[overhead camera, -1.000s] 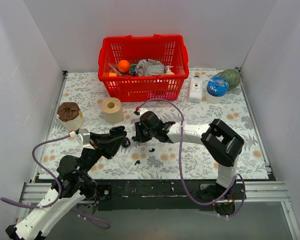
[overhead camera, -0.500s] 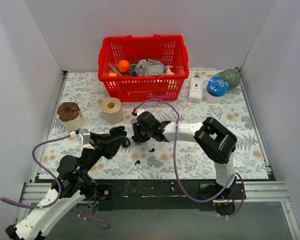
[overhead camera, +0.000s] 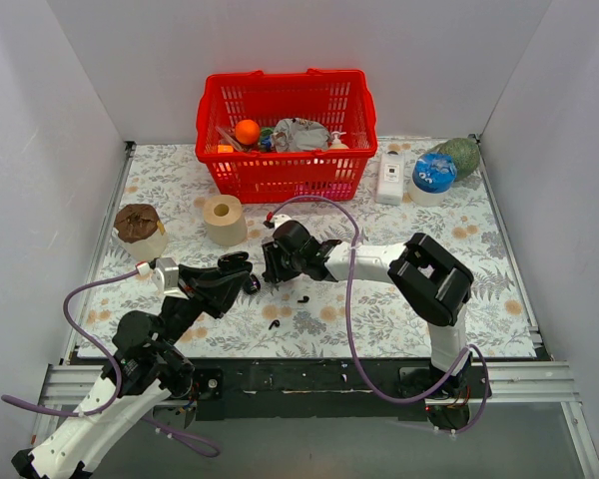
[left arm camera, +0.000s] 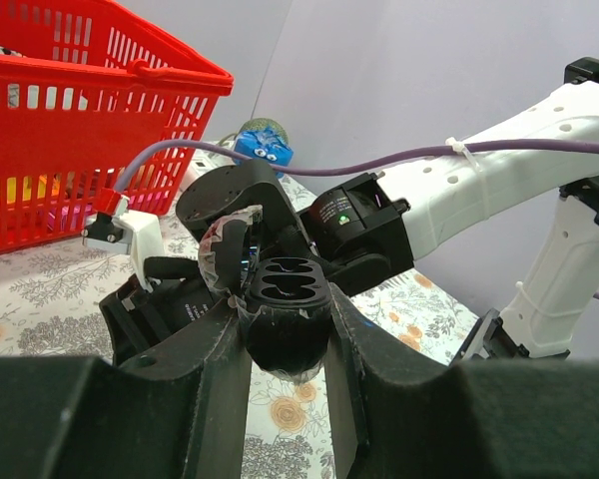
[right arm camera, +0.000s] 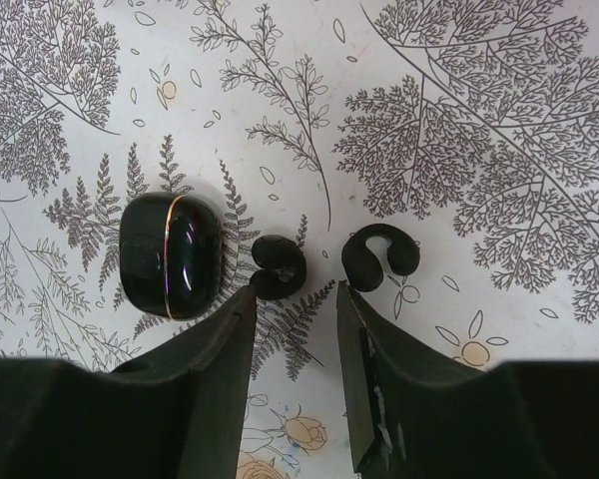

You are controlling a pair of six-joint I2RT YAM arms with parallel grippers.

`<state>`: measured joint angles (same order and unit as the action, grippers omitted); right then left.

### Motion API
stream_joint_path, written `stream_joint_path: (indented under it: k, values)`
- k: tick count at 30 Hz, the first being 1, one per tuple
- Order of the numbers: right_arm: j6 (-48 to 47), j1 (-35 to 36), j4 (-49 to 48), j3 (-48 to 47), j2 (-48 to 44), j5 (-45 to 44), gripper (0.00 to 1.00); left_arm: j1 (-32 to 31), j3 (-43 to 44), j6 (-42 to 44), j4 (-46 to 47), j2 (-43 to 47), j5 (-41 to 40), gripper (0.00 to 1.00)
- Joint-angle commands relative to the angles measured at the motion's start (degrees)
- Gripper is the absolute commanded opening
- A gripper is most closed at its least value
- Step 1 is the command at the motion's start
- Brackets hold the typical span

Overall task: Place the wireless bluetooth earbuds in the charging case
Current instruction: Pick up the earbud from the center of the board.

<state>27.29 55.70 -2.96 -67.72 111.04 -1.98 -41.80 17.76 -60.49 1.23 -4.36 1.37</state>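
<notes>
Holding: left claw [left arm camera: 285, 334] is clamped on the charging case [left arm camera: 285, 287], sockets facing up, close in front of the right claw.
Why held so: likely to keep the case steady and open to the other arm while the buds go in.
Case look: black and rounded, lid flipped back to one side, two linked oval sockets on top, both empty.
Right claw [right arm camera: 295, 299]: fingers parted by a narrow gap, nothing between them, pointing down at the table [right arm camera: 479, 130].
Why there: tips sit just below the two buds, which reads as lining up for a pick.
First earbud [right arm camera: 278, 267]: small black round blob with a notch, flat on the leaf print, just off one fingertip.
Second earbud [right arm camera: 379, 261]: small black hook shape, just beside the first, not touching it.
Black oval [right arm camera: 170, 256]: glossy pebble with a thin gold line, flat on the table beside the first earbud; maybe a spare shell, can't tell from this view.
Progress: neither bud is in the case yet, so early.
Next: needs a centred pinch on one bud; the tiny slick shape may slip out.
</notes>
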Motion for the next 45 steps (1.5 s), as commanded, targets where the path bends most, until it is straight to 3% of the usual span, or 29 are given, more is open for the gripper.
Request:
stream_joint_path:
  k: [1, 41, 45]
  values:
    - [0.75, -0.68, -0.47, -2.32, -0.04, -0.57, 0.46, -0.12, 1.67, -0.16, -0.18, 0.41, -0.58, 0.0]
    - [1.27, -0.42, 4.81, -5.32, 6.03, 2.95, 0.39, -0.12, 1.49, -0.86, -0.27, -0.12, 0.3, 0.0]
    - [1.28, -0.42, 4.72, -5.23, 6.03, 2.94, 0.32, -0.12, 1.49, -0.86, -0.27, -0.12, 0.3, 0.0]
